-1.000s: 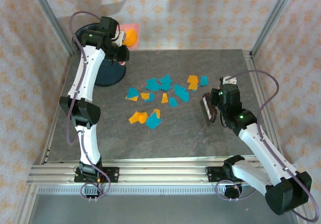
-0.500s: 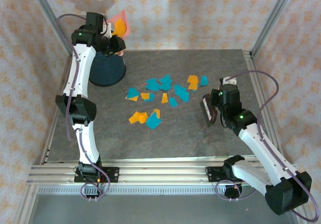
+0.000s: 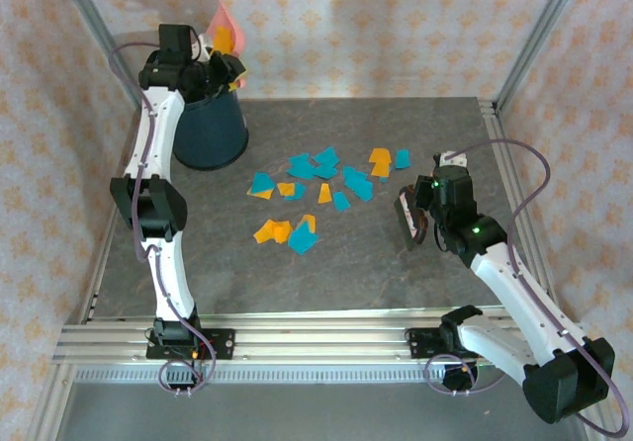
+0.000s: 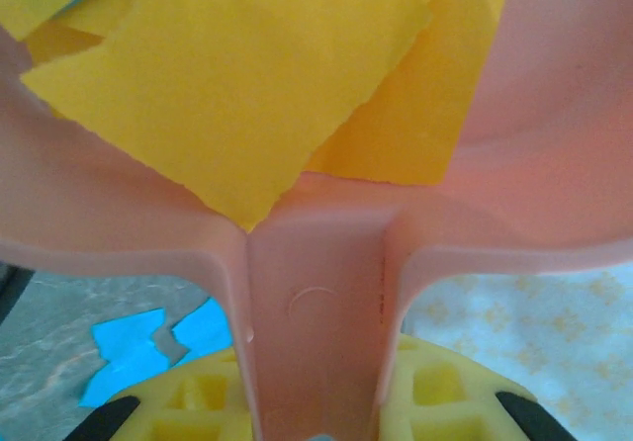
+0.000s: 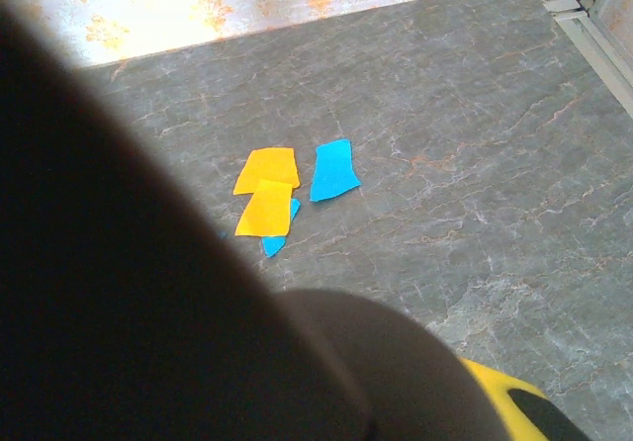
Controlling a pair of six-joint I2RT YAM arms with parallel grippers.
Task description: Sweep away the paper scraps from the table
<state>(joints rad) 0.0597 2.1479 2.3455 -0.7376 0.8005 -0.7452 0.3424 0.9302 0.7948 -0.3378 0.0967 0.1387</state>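
Observation:
Paper scraps (image 3: 316, 189), teal-blue and orange-yellow, lie scattered over the middle of the grey table (image 3: 376, 273). My left gripper (image 3: 216, 68) is raised at the back left, shut on the handle of a pink dustpan (image 3: 224, 26). The pan is tipped steeply above the dark blue bin (image 3: 210, 130). In the left wrist view the dustpan handle (image 4: 318, 312) sits between my yellow pads (image 4: 198, 401), and orange scraps (image 4: 247, 85) lie in the pan. My right gripper (image 3: 423, 212) is shut on a dark brush (image 3: 408, 220), well above the table right of the scraps.
Aluminium rails (image 3: 297, 342) edge the table, and papered walls close in the back and sides. In the right wrist view the dark brush (image 5: 148, 293) blocks the left half. Beyond it lie two orange scraps (image 5: 265, 192) and two blue ones (image 5: 333, 170).
My left arm has lifted the dustpan higher and tipped it more upright over the bin. The right arm and the scraps on the table have not moved.

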